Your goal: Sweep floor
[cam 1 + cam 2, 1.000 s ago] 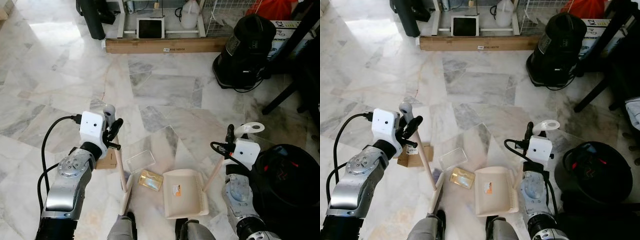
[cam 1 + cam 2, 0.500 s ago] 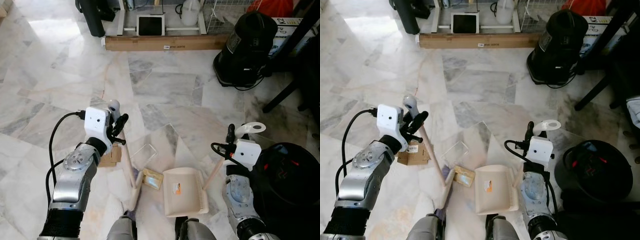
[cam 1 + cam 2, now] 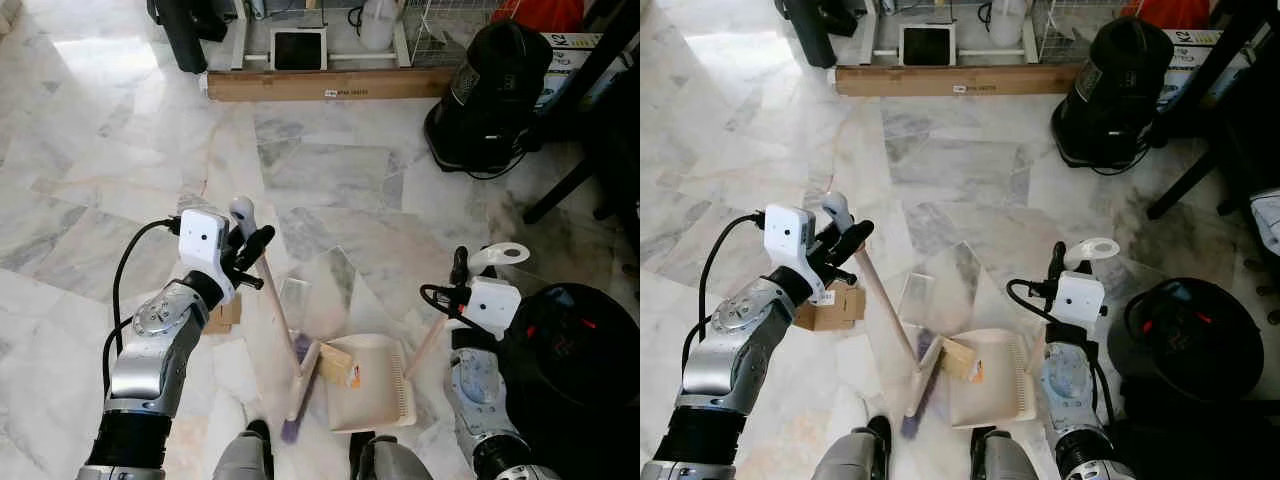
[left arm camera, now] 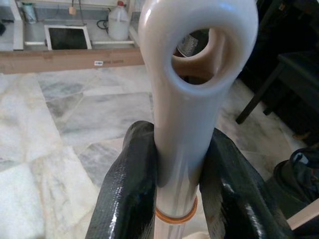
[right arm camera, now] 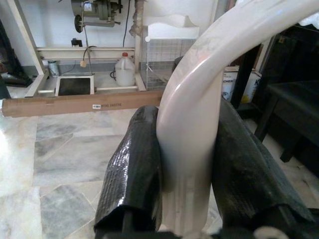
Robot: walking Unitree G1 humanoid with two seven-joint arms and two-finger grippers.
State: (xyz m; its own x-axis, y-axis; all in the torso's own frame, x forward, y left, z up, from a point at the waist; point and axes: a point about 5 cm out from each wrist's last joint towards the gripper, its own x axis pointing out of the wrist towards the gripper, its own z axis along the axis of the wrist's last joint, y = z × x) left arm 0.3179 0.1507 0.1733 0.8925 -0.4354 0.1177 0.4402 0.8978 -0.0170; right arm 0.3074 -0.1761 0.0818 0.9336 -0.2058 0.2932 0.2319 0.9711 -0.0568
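Note:
My left gripper (image 3: 248, 243) is shut on the beige broom handle (image 3: 280, 310), and the wrist view shows its black fingers (image 4: 127, 189) clamped round the handle just below the looped end. The broom's head (image 3: 301, 383) with purple bristles lies on the marble floor against the open side of the cream dustpan (image 3: 378, 395). A tan packet (image 3: 335, 364) rests on the dustpan's lip beside the broom head. My right gripper (image 3: 468, 272) is shut on the dustpan's upright handle (image 5: 187, 149). A clear plastic tray (image 3: 294, 298) lies just beyond the broom.
A small cardboard box (image 3: 224, 313) sits by my left forearm. A black vacuum (image 3: 495, 95) and dark table legs (image 3: 570, 185) stand to the right, with a black round object (image 3: 580, 350) near my right arm. A long cardboard box (image 3: 330, 86) lies across the far side.
My left arm has swung the broom to the right, and its head has pushed the tan packet onto the dustpan's lip. The clear tray has shifted. The right arm holds still.

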